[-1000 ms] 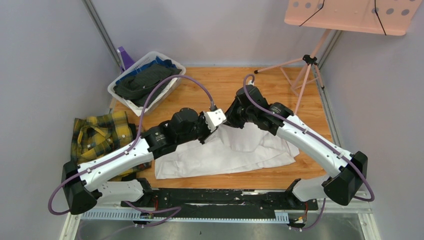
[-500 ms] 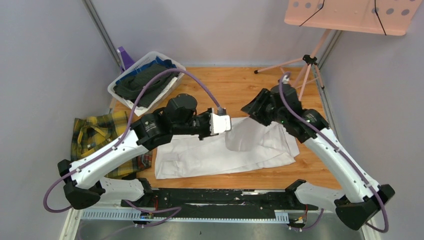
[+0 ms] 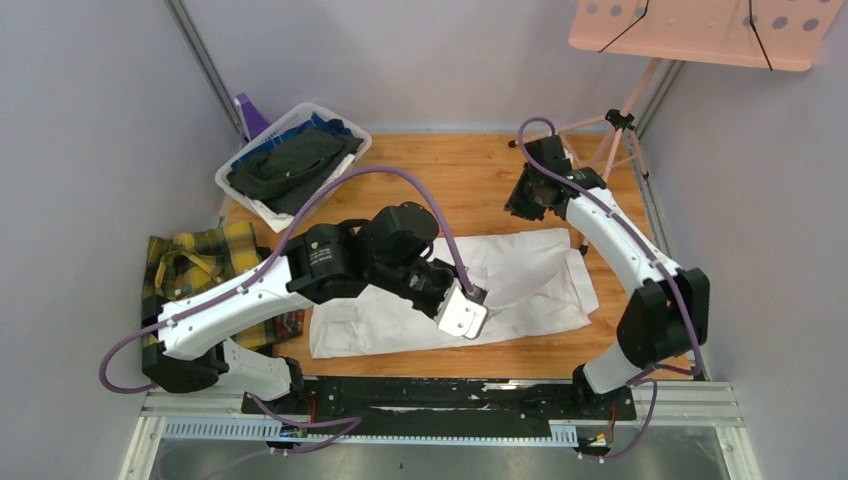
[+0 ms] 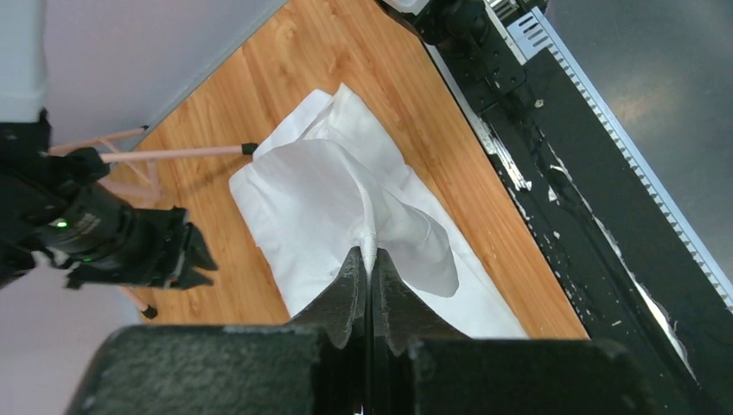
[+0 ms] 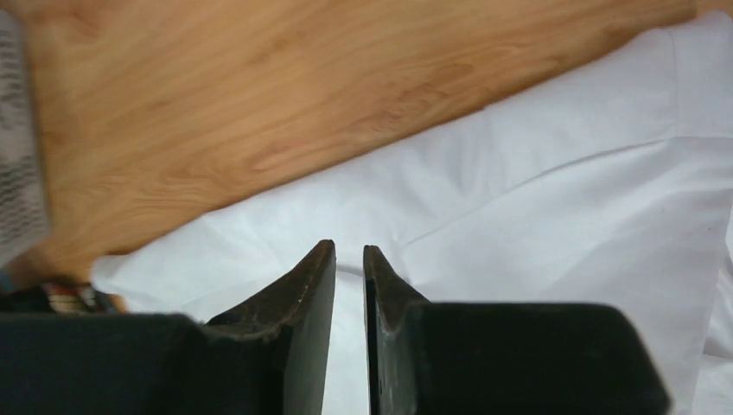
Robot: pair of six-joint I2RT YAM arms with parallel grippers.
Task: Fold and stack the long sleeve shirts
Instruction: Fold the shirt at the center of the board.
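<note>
The white collared shirt [image 3: 545, 285] lies spread on the wooden table, partly folded. My left gripper [image 3: 484, 300] is over its near middle, shut on a pinched fold of the white cloth [image 4: 370, 226] and lifting it in a ridge. In the left wrist view its jaws [image 4: 367, 252] are pressed together on the cloth. My right gripper [image 3: 522, 200] hangs over bare wood behind the shirt's far edge; in the right wrist view it [image 5: 349, 246] is open by a narrow gap and empty, above the white shirt [image 5: 562, 199]. The yellow-and-green plaid shirt [image 3: 195, 270] lies at the left table edge.
A white basket [image 3: 232, 182] of dark clothes stands at the back left with a purple object [image 3: 250, 115] behind it. A pink music stand's legs [image 3: 600, 150] stand at the back right. A black rail [image 3: 440, 395] runs along the front edge. Grey walls close in both sides.
My left gripper has moved from the shirt's far middle toward the front right, pulling the pinched white cloth over. My right gripper has left the shirt and swung back toward the far right.
</note>
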